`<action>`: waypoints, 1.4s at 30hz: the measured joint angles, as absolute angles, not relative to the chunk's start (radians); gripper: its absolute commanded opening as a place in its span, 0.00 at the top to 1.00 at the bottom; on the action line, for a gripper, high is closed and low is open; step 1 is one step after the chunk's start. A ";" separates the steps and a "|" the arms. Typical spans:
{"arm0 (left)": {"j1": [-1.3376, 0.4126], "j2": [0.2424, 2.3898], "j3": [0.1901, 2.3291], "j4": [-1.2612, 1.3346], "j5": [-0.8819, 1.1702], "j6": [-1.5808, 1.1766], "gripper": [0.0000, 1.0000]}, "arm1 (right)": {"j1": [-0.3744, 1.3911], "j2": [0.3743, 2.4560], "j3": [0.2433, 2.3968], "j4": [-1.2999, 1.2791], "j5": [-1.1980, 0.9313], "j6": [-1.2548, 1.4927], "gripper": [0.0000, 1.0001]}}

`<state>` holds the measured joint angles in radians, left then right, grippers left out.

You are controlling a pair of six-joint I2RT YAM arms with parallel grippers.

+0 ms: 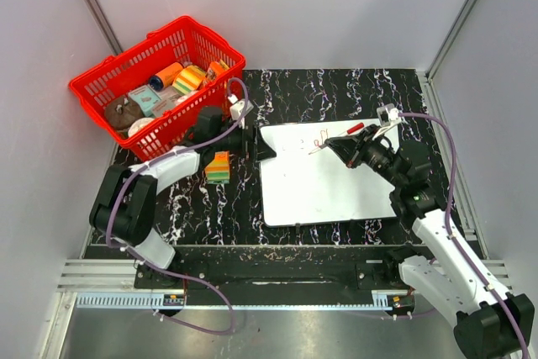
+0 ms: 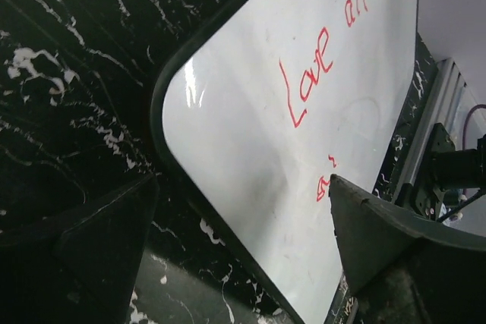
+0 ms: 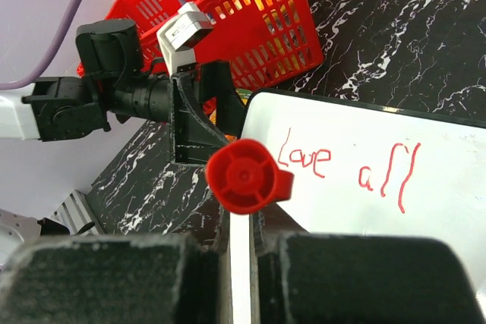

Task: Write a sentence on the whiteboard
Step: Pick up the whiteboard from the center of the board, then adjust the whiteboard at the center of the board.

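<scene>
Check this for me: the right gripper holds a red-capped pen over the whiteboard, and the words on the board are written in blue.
Wrong on the colour: the words are red, not blue, as the right wrist view shows. The rest stands: the right gripper holds the red-capped pen over the whiteboard.

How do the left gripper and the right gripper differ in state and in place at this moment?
The left gripper is open and empty; the right gripper is shut on the red-capped pen. The left gripper sits at the whiteboard's far left corner; the right gripper is near its writing. Both face the whiteboard.
</scene>
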<state>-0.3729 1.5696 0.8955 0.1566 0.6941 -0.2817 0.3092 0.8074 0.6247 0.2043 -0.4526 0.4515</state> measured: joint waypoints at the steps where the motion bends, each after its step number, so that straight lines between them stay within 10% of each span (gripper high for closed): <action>1: -0.373 1.587 0.905 0.168 0.717 -0.286 0.04 | 0.309 0.807 0.627 0.202 -0.452 0.449 1.00; 9: -0.371 1.726 0.937 0.288 0.921 -0.314 0.18 | 0.309 0.801 0.630 0.193 -0.436 0.440 1.00; 17: -0.366 1.836 0.996 0.402 1.140 -0.440 1.00 | 0.309 0.801 0.630 0.192 -0.435 0.434 1.00; 42: -0.245 1.762 1.039 0.215 1.150 -0.389 1.00 | 0.307 0.888 0.628 0.271 -0.385 0.391 1.00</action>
